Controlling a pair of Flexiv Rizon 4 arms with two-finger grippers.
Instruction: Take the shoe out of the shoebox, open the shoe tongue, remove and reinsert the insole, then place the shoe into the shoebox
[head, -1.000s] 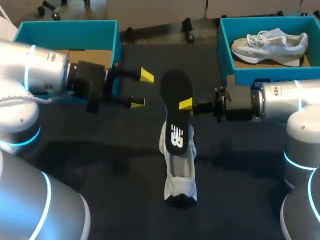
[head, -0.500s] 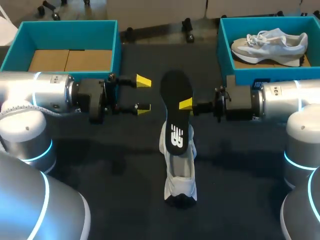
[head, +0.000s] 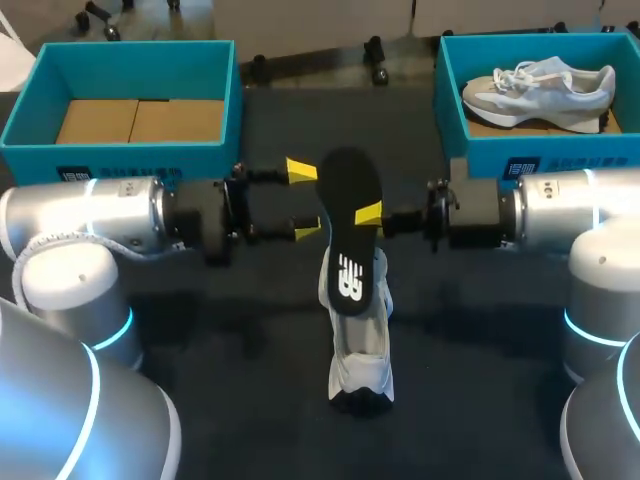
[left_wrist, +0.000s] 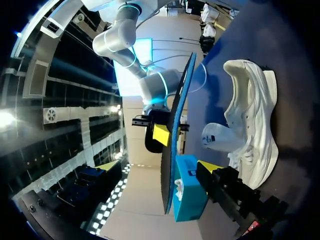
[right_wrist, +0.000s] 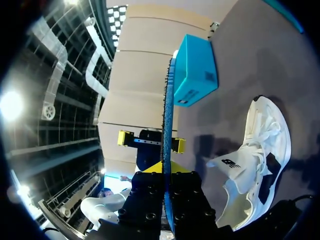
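A black insole (head: 350, 225) is held flat above the table, its near end over the white shoe (head: 358, 345) lying on the dark table. My right gripper (head: 370, 213) is shut on the insole's right edge. In the right wrist view the insole (right_wrist: 167, 125) runs edge-on out of the closed fingers of the right gripper (right_wrist: 165, 170), with the shoe (right_wrist: 257, 150) beside it. My left gripper (head: 304, 200) is open, its yellow tips just at the insole's left edge. In the left wrist view the insole (left_wrist: 177, 130) rises ahead, between the spread tips of the left gripper (left_wrist: 160, 167).
An empty teal shoebox (head: 130, 55) sits at the back left. A second teal shoebox (head: 450, 100) at the back right holds another pale sneaker (head: 540, 85). Both arms lie low across the table's middle.
My left arm has swung right and nearer, bringing its open fingers from near the left box up to the insole's edge. The right arm and insole have barely shifted.
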